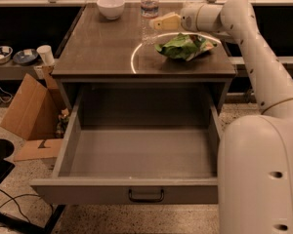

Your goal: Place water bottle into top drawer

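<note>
Approach step: tool (159, 22) just beside bottle (149, 13) on bench (97, 50), grip state cannot be told; next calls for firm hold, then carry to open drawer (88, 194).

place: lab | cardboard box (27, 112), floor cables (7, 201) | hand (156, 22) beside water bottle (149, 14)

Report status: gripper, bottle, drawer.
Status: gripper close beside water bottle, contact unclear. Bottle upright on tabletop, not lifted. top drawer pulled open, ready. Crumpled green bag lies just below the gripper, near the bottle.
</note>
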